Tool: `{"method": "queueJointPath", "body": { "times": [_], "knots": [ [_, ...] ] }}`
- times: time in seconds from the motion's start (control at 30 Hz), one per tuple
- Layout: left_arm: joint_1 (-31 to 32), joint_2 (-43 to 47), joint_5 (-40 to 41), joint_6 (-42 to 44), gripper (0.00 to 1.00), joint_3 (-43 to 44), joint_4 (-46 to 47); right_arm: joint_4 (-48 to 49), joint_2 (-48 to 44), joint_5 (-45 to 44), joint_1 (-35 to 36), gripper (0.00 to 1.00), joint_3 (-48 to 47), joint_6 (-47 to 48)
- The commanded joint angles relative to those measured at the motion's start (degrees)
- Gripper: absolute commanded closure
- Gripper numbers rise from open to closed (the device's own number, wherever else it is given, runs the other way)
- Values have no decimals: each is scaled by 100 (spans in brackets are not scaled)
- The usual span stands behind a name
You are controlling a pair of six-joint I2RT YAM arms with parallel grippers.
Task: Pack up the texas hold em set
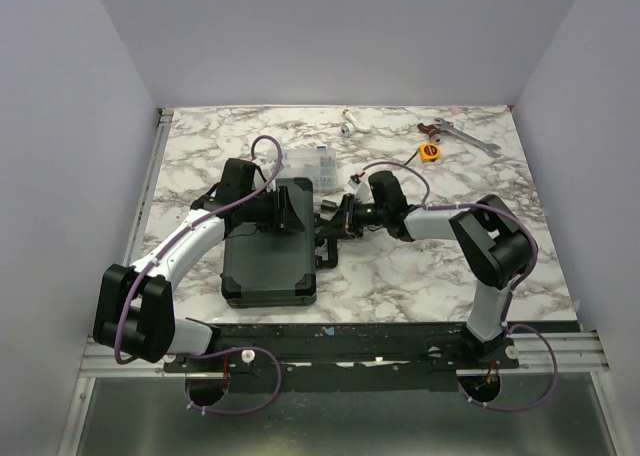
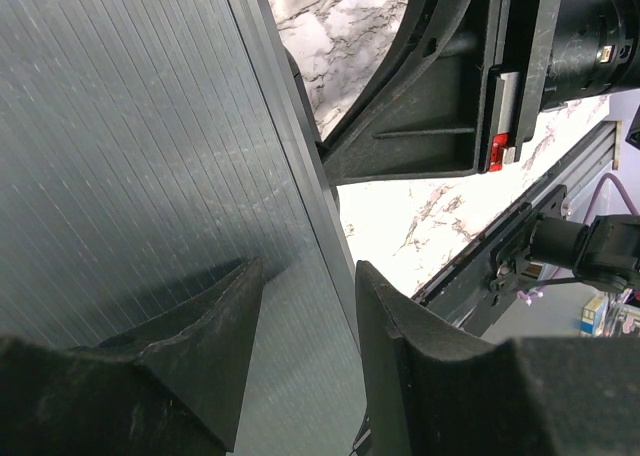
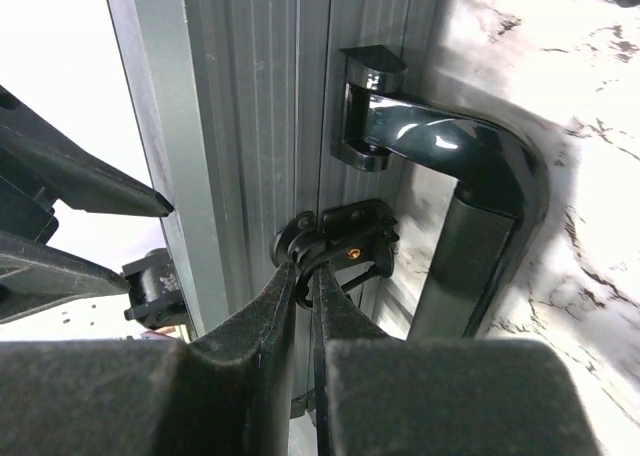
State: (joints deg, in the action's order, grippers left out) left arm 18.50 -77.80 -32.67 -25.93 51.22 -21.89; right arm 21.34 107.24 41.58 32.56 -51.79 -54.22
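On the marble table (image 1: 400, 276), I'm clenching the right gripper (image 3: 307, 266) on the case (image 1: 268, 266) latch (image 3: 345, 238), aiming to press squarely; the left gripper (image 2: 310, 271), partly open, is over the lid just inside the case edge.

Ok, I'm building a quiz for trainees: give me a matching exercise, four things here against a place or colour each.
1 case
2 tape measure
3 clear box
4 right pincer

a yellow, by the wrench
b at the latch by the handle
c black, lying flat
d just beyond the case's far edge

Pairs: 1-c, 2-a, 3-d, 4-b.
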Motion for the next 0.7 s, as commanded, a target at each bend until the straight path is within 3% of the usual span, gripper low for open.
{"method": "queueJointPath", "body": {
  "times": [0.0,0.67],
  "knots": [
    [22,-244,454,282,56,-227,-574,300,34,200,122,88,-273,-143],
    [22,-242,453,291,56,-218,-582,702,-40,376,237,78,-428,-618]
  ]
}}
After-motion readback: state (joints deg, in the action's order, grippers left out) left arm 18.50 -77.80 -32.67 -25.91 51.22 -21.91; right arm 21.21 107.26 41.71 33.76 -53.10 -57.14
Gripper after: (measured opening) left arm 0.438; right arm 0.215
